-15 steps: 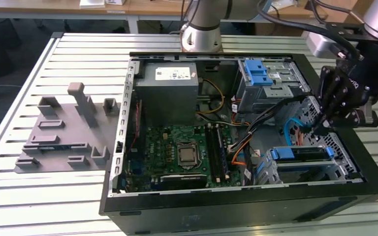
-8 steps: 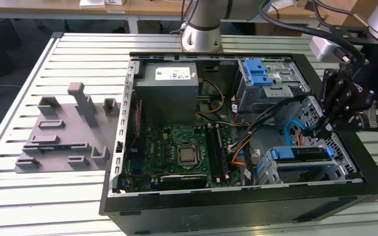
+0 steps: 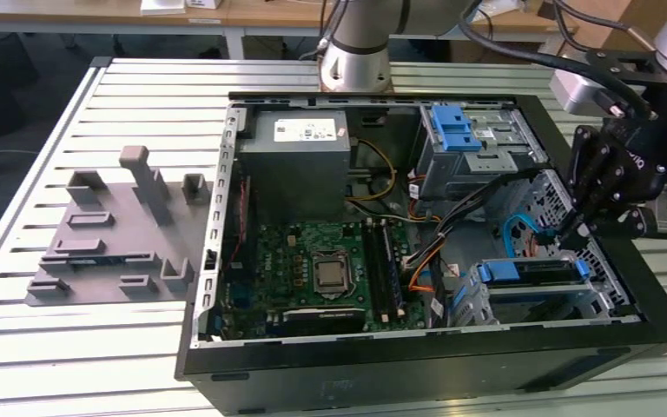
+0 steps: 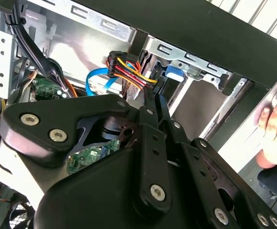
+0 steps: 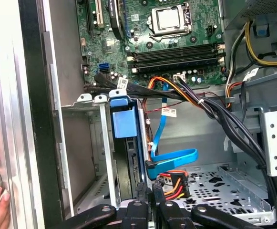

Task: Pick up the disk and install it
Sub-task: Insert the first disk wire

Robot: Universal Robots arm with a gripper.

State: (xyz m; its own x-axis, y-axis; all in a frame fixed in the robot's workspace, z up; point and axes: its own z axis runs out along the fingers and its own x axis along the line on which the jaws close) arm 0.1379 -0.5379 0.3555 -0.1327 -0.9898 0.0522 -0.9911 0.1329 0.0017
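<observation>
The disk stands on edge in the metal drive cage at the case's front corner, its blue bracket facing up. In the exterior view the disk shows as a blue-railed slab at the lower right of the open case. My gripper hangs just above and beside it. Its fingers are shut close together next to the disk's edge. They are by a connector with red, yellow and orange wires and a blue flat cable. In the second wrist view the fingertips reach that same wire bundle.
A grey power supply, the motherboard and an upper cage with a blue latch fill the case. Black cable bundles cross near the disk cage. A grey fixture lies on the slatted table. A person's hand rests outside the case wall.
</observation>
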